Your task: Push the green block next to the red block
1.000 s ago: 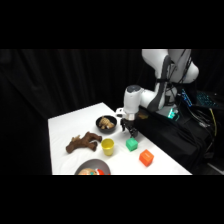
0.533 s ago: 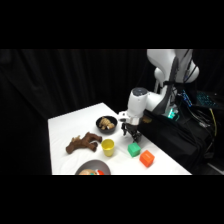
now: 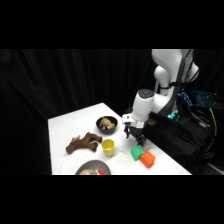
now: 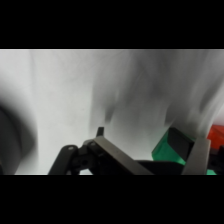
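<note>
Surface [image 3: 75, 127], white and flat, is the largest thing we see. Over it reaches the white robot arm [image 3: 165, 85], whose black claw [image 3: 135, 137] hangs just above and behind the small bright green cube [image 3: 136, 153]; the claw is open. The green cube touches the small orange-red cube [image 3: 147, 159] at the near right edge. In the wrist view we see the green cube [image 4: 172, 147] just beside the orange-red cube [image 4: 217, 135]. Left of them stand a grey plate [image 3: 92, 169], a black bowl [image 3: 106, 124], a brown lumpy toy [image 3: 82, 144] and a yellow cup [image 3: 107, 147].
</note>
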{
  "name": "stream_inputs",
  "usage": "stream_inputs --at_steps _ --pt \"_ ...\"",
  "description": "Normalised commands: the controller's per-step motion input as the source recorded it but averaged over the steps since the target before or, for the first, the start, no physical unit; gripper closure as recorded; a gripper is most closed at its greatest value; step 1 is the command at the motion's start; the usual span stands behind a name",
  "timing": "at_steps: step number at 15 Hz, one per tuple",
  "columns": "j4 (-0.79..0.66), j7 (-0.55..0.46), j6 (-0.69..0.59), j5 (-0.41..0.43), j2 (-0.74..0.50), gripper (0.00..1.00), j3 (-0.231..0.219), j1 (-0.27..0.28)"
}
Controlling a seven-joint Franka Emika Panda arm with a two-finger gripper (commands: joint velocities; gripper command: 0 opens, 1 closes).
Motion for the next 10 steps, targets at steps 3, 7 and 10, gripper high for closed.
stream_inputs --at_steps 3,7,10 --pt "0.15 0.24 -0.03 -0.127 0.19 0.0 0.03 0.139" --pt "0.14 0.11 -0.25 -0.134 -0.01 0.0 0.029 -0.061" --pt "0.09 0.11 -0.34 -0.299 -0.23 0.0 -0.067 -0.163"
